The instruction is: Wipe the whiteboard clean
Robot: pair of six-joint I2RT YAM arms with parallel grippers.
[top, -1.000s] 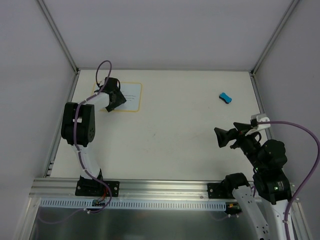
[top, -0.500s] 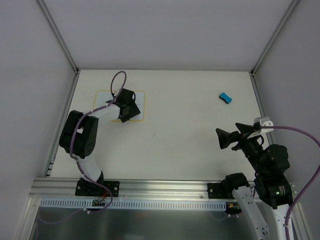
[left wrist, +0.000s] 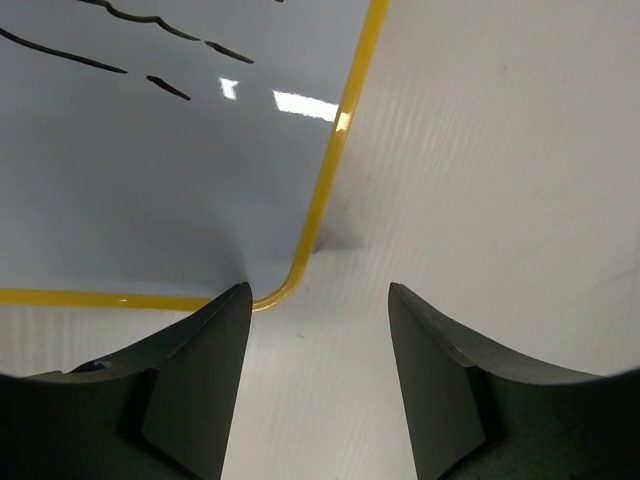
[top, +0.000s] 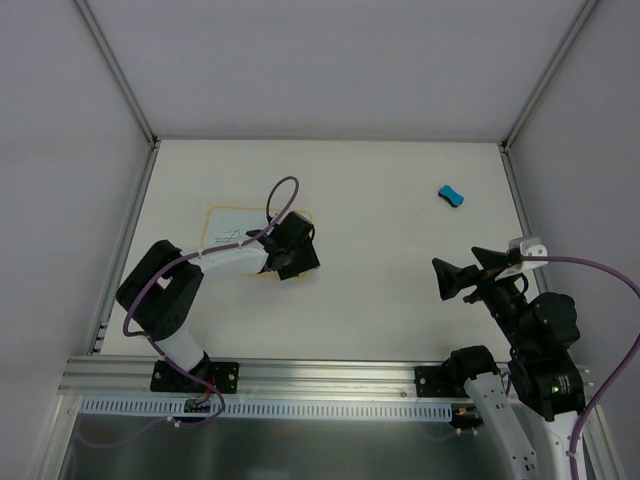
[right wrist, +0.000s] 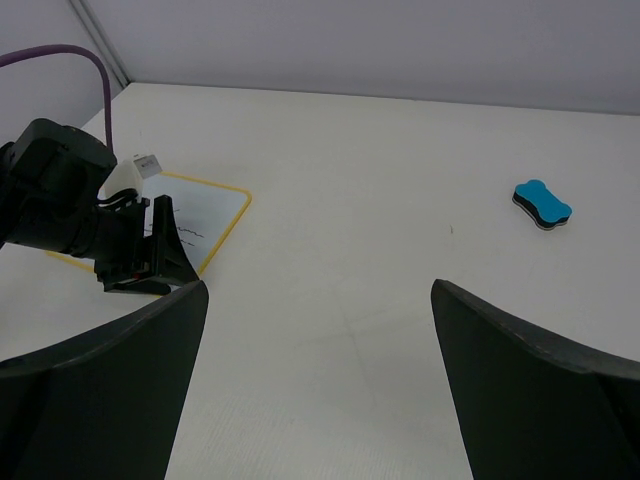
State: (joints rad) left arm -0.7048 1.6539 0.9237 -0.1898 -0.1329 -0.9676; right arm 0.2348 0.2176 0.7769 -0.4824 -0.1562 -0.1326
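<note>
The whiteboard (top: 232,232), white with a yellow rim and black scribbles, lies flat on the table left of centre. My left gripper (top: 297,262) is open at its near right corner. In the left wrist view, the board (left wrist: 150,170) fills the upper left. Its rounded corner sits by my left finger (left wrist: 190,380), and my gripper (left wrist: 318,292) spans bare table beside it. My right gripper (top: 441,278) is open and empty, held above the table at the right. In the right wrist view, my gripper (right wrist: 320,288) faces the board (right wrist: 205,212).
A small blue eraser (top: 451,195) lies at the far right of the table and also shows in the right wrist view (right wrist: 541,203). Aluminium frame rails run along the table's sides and near edge (top: 300,375).
My left gripper has moved right and toward the near edge, and the whiteboard has slid the same way with it. My right gripper has barely moved.
</note>
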